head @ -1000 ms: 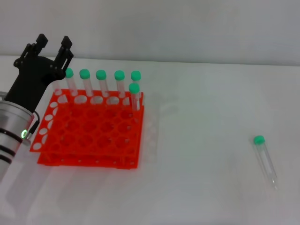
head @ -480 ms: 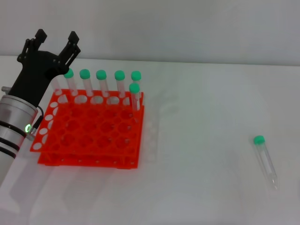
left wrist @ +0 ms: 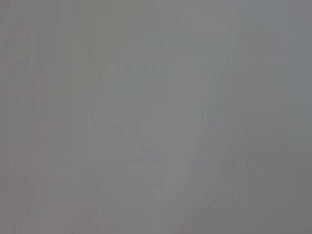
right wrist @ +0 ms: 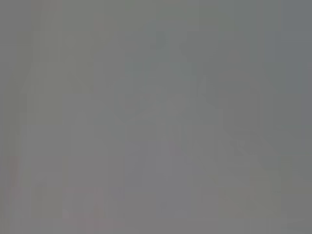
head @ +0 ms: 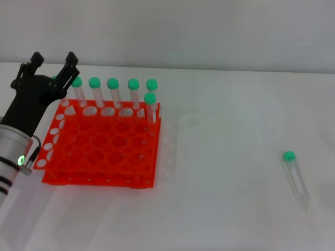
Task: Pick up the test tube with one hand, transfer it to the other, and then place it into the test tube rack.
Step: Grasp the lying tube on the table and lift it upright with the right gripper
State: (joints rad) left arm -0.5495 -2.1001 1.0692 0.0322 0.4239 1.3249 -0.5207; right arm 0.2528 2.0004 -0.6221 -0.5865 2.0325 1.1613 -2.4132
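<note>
Head view shows the left gripper [head: 51, 61] with fingers spread and empty over the rack's [head: 99, 151] far left corner, while the tube [head: 296, 179] lies on the bench [head: 225, 130] well away, so pickup, handover and placing all remain.

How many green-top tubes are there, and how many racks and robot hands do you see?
Green-capped tubes standing in the test tube rack: 7
Green-capped test tube lying loose on the table: 1
Orange-red racks: 1
Robot grippers in view, the left gripper open by the rack: 1
Total: 10
</note>
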